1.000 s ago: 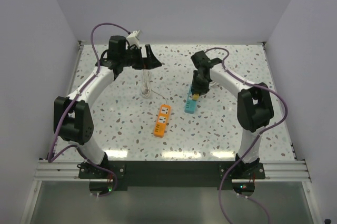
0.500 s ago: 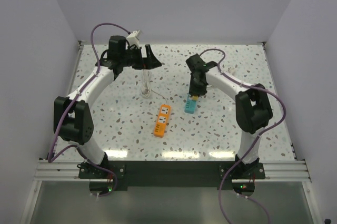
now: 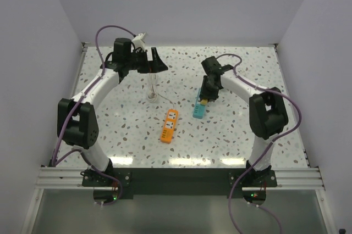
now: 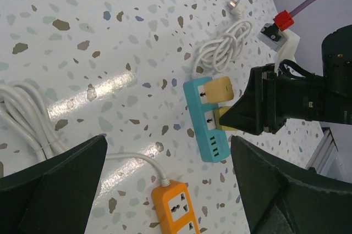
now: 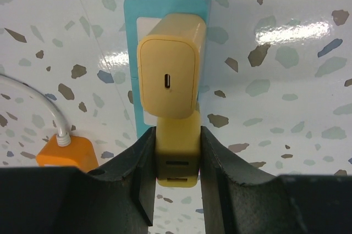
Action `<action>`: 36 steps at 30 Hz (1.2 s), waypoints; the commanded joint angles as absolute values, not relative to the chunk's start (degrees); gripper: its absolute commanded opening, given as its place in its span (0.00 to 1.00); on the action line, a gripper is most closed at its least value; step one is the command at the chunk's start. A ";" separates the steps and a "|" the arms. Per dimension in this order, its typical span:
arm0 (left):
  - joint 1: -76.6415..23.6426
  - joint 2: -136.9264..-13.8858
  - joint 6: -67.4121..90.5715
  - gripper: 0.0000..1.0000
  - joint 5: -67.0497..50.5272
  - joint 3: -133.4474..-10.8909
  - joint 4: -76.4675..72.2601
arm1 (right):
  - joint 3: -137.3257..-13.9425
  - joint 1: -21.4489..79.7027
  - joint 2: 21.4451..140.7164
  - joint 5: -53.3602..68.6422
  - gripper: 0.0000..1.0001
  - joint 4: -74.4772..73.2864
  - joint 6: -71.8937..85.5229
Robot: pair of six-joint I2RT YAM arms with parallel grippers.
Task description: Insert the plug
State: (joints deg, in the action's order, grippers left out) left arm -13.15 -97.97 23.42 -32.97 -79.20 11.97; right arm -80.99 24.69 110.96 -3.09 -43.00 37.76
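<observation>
The plug [image 5: 177, 146] is a small yellow block clamped between my right gripper's [image 5: 176, 173] fingers [image 5: 140, 179]. It sits over the near socket of a teal power strip [image 5: 137, 3], right below a second tan charger [image 5: 169, 74] seated in the far socket. I cannot tell whether the plug's prongs are in the socket. In the top view the right gripper [image 3: 204, 98] stands over the strip [image 3: 198, 113]. The left wrist view also shows the plug [image 4: 220, 118] on the strip [image 4: 206, 135]. My left gripper [image 3: 157, 61] is open and empty, raised at the back left.
An orange power strip [image 3: 169, 125] lies left of the teal one, its white cord running to a coiled bundle [image 3: 152, 88] under the left gripper. The teal strip's white coiled cable [image 4: 225, 47] lies beyond it. Walls enclose the table.
The right wrist swung slightly left, then back right, keeping the plug over the teal strip. The left arm has not moved.
</observation>
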 commanded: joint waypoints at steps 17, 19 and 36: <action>-11.95 -98.00 23.73 1.00 -34.63 -81.21 11.69 | -78.31 26.01 133.77 -5.10 0.00 -50.18 35.07; -11.87 -98.00 23.82 1.00 -34.63 -81.12 11.78 | -78.57 26.19 133.33 -5.45 0.00 -50.54 35.16; -11.78 -95.28 22.59 1.00 -31.38 -80.86 12.92 | -95.53 26.37 124.28 -5.54 0.61 -53.61 34.63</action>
State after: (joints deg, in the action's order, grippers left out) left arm -12.38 -98.24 23.35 -31.92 -79.20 12.84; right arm -94.54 25.65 119.74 -3.01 -52.93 35.75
